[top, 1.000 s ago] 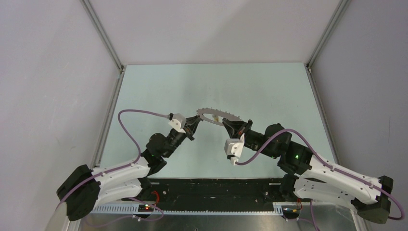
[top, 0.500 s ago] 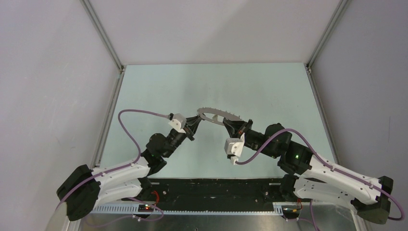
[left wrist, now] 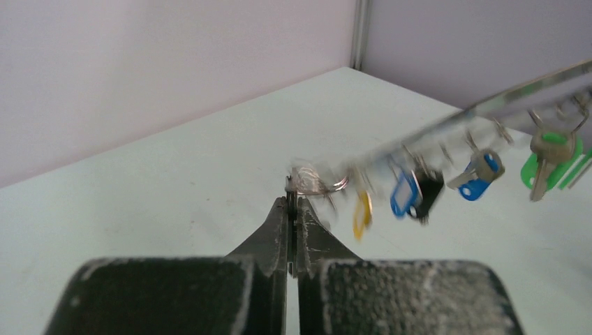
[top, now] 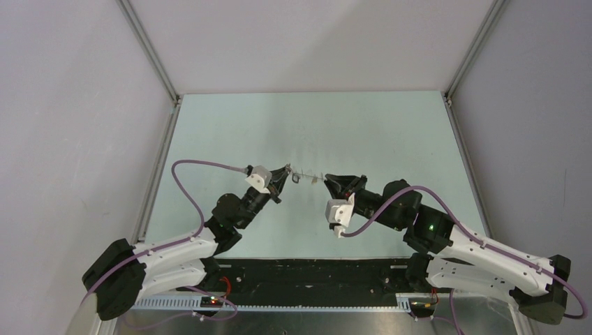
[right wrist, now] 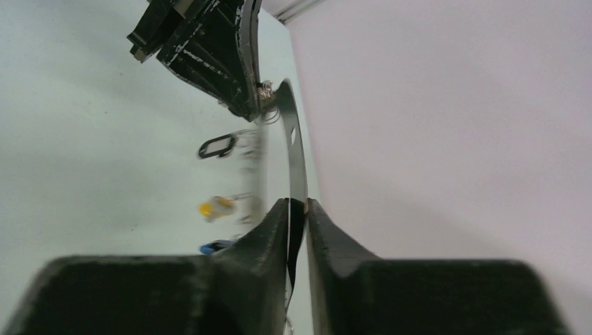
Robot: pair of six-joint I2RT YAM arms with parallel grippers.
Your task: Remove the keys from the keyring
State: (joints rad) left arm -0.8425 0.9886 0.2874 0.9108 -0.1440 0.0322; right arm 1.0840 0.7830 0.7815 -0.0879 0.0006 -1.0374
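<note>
**A:** Where is the keyring?

**B:** The keyring [right wrist: 296, 153] is up off the worktop [top: 230, 132], strung between the two sets of fingers. It shows edge-on as a thin band.

**A:** What about the left fingers?

**B:** The left fingers [left wrist: 276, 230] are pressed together with no gap. Right at their tips they pinch the near end of the band, where a small silver ring [left wrist: 317, 183] sits.

**A:** And the right?

**B:** The right fingers [right wrist: 269, 230] are opening around the band's other end, the strip standing straight up between them. In the right wrist view the band runs from there to the left fingers' tips.

**A:** And the keys?

**B:** The keys [left wrist: 403, 197] dangle below the band, beyond the left fingertips and to their right. There are yellow, blue, black, another blue and green ones, the nearer of them blurred. None touches either set of fingers.
</note>
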